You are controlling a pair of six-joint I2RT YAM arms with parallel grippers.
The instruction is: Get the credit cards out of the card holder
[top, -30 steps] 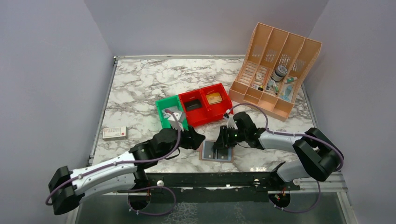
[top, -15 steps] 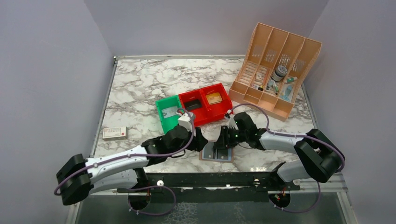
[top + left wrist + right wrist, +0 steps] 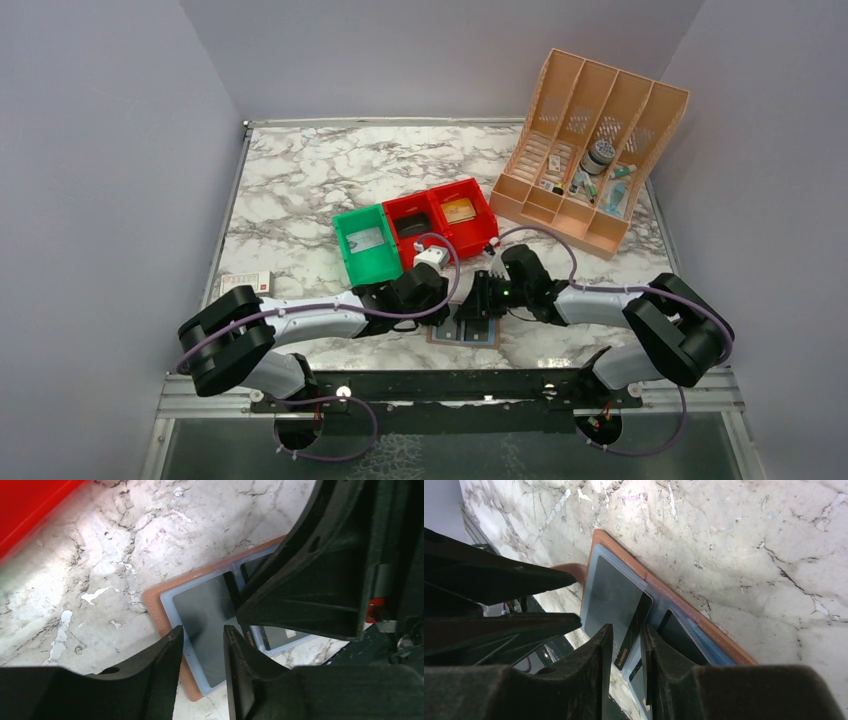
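1. The card holder (image 3: 468, 335) lies open at the middle of the counter's (image 3: 300, 180) near edge, with the red bin (image 3: 470, 236) close behind it.
2. Your right gripper (image 3: 626, 630) straddles the dark grey card (image 3: 640, 607), tilted out of its pale-blue pocket.
3. Your left gripper (image 3: 202, 645) hangs unclenched over the holder's left panel

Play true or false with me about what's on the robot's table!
1. The card holder lies open on the marble table. True.
2. The card holder sits inside the green bin. False: it lies on the table, with the left pincer and the right pincer both over it.
3. The peach organizer is empty. False: small things lie in it.
4. The green bin stands right beside the red bins. True.
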